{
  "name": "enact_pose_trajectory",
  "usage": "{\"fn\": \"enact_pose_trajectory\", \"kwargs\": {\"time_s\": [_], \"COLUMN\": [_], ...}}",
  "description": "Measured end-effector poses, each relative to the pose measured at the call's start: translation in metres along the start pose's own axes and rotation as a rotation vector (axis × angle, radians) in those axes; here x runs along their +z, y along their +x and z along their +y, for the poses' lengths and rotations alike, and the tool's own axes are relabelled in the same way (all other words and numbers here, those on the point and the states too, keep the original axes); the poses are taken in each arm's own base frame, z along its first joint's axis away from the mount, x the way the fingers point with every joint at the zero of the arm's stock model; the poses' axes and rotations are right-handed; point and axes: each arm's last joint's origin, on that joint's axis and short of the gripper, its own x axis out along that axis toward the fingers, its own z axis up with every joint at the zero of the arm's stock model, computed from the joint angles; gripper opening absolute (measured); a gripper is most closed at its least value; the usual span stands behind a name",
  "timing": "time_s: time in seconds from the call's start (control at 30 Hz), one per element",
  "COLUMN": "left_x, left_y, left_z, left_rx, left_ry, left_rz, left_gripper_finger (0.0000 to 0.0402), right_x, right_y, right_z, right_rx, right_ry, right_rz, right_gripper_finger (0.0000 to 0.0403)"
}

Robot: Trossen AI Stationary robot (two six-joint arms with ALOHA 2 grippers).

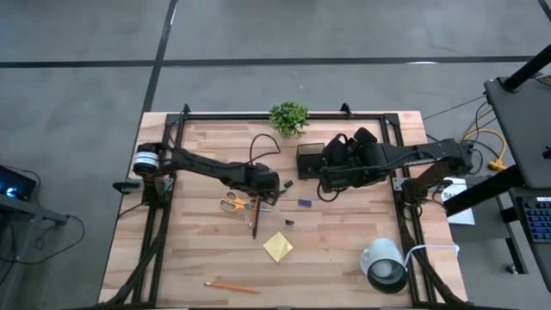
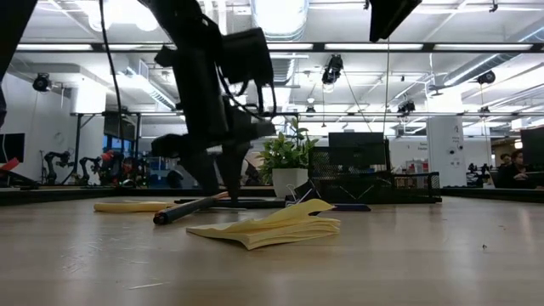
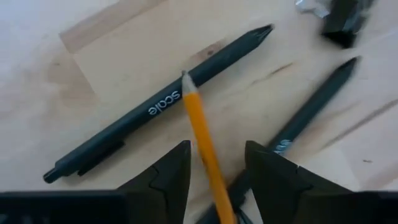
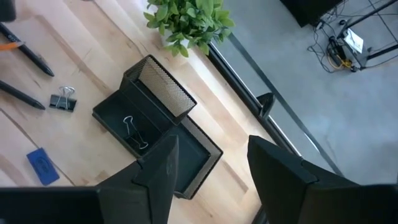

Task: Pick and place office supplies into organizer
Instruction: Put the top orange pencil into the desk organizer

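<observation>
Left gripper [image 3: 214, 180] low over table center, jaws apart, orange pencil [image 3: 202, 137] running between them, seemingly ungripped, across a dark pen [image 3: 158, 106]; right gripper [image 4: 208, 171] spread above organizer [image 4: 155, 134] by upper-center edge.

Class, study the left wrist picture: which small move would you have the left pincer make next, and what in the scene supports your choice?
Probably lower a little and close. The left pincer stands open with the orange pencil running between its fingers, lying across a dark pen on the table. Closing should grip the pencil, though the pen beneath may get nudged.
</observation>
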Motion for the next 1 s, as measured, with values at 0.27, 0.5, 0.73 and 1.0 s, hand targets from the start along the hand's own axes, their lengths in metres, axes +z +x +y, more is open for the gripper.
{"fn": "enact_pose_trajectory", "kwargs": {"time_s": [0.27, 0.5, 0.73, 1.0], "left_x": [-0.002, 0.005, 0.029, 0.045], "left_y": [0.009, 0.002, -0.085, -0.240], "left_z": [0.001, -0.002, -0.007, 0.029], "left_rx": [0.049, 0.039, -0.195, -0.658], "left_ry": [0.049, 0.166, 0.096, 0.112], "left_rz": [-0.021, -0.063, -0.315, -1.144], "left_gripper_finger": [0.0050, 0.0008, 0.0008, 0.0008], "right_x": [0.000, 0.000, -0.001, -0.015], "right_y": [0.000, 0.000, -0.003, -0.046], "right_z": [0.000, 0.001, 0.001, -0.012], "right_rx": [0.001, 0.002, 0.009, 0.097], "right_ry": [0.004, 0.024, 0.060, 0.353], "right_rz": [0.000, -0.001, -0.014, -0.307], "right_gripper_finger": [0.0178, 0.0173, 0.0171, 0.0166]}}
